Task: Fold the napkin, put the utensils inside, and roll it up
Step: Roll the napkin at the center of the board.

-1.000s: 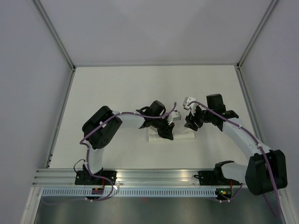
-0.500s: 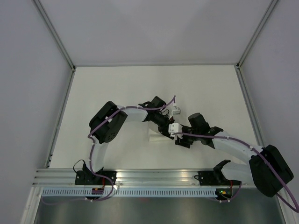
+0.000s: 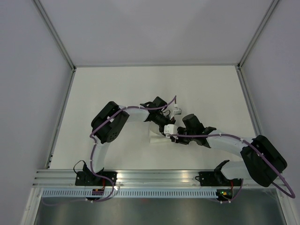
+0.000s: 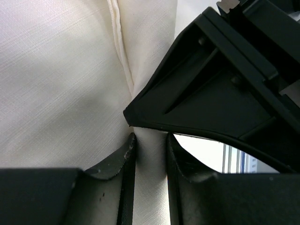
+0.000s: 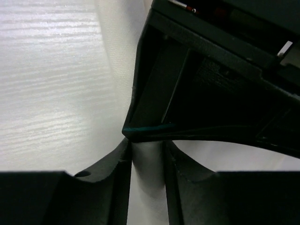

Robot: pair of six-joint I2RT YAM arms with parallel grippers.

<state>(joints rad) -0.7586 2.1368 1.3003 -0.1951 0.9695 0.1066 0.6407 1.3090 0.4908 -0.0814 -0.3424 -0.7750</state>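
The white napkin (image 3: pixel 154 138) lies bunched on the table below both wrists, mostly covered by them. In the left wrist view its cloth (image 4: pixel 61 84) fills the left and centre of the frame, and my left gripper (image 4: pixel 150 140) is shut on a narrow rolled strip of it. The right gripper (image 5: pixel 146 147) faces it from the other side, and its fingers (image 5: pixel 117 164) press on both sides of the same white roll (image 5: pixel 51 84). The two grippers (image 3: pixel 163 129) (image 3: pixel 168 137) meet tip to tip over the cloth. The utensils are hidden.
Grey walls enclose the white table (image 3: pixel 117 89) on the left, back and right. An aluminium rail (image 3: pixel 154 176) with both arm bases runs along the near edge. The right gripper's black body (image 4: pixel 211 103) blocks much of the left wrist view.
The right arm has swung down and left from the napkin's right end to meet the left gripper, and its jaws have narrowed onto the roll. The left gripper has stayed clamped on the cloth.
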